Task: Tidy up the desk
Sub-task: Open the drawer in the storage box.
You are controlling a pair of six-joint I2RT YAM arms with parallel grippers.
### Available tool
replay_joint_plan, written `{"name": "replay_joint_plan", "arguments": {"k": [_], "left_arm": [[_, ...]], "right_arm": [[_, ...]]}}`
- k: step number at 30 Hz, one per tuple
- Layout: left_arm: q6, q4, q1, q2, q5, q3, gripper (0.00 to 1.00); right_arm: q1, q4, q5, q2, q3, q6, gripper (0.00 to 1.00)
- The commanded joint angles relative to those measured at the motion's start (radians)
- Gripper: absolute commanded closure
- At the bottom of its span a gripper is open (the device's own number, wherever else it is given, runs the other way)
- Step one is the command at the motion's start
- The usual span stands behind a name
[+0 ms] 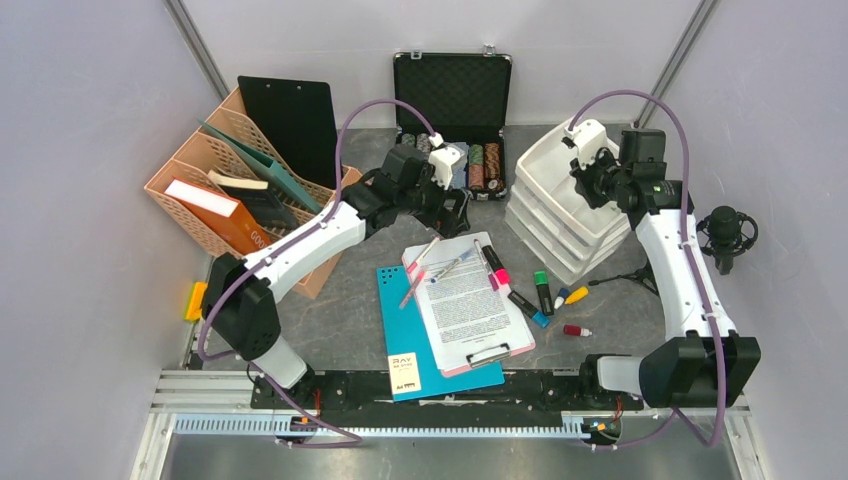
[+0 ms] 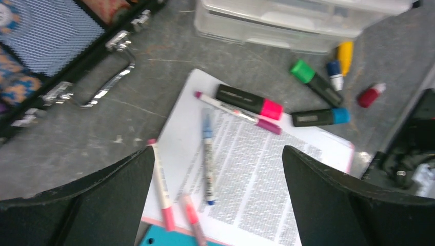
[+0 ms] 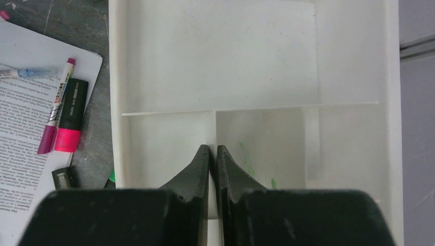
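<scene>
Over the desk (image 1: 350, 300) my left gripper (image 2: 218, 154) is hovering spread wide above loose pens (image 2: 207, 138); my right gripper (image 3: 213, 149) is pinched closed on the thin divider wall of the white tray.

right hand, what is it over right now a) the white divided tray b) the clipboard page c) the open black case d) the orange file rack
A: the right wrist view shows the right hand, fingers closed on the thin divider wall between the compartments of the white divided tray.
</scene>
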Motion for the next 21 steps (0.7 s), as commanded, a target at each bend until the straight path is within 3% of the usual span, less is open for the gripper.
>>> {"name": "replay_joint_plan", "arguments": {"k": [1,6,10,16,21], "left_arm": [[-0.241,0.166,-0.006,0.003,0.167,-0.024,0.00],[-0.543,0.334,-0.028,0.104,0.286,0.024,0.01],[-0.716,0.466,-0.076,0.203,0.296,0.088,0.02],[-1.112,0.847,-0.115,0.375,0.309,0.082,0.05],[-1.223,1.055,-0.118,0.451,0.286,0.070,0.06]], "right_arm": [[0.001,0.037,0.003,-0.020,-0.016,0.078,0.95],[0.000,0.049,0.004,-0.005,-0.020,0.107,1.00],[0.000,0.052,0.012,0.019,-0.006,0.111,1.00],[0.001,0.057,0.011,0.044,0.000,0.116,1.00],[0.000,0.059,0.008,0.045,-0.007,0.109,1.00]]}}
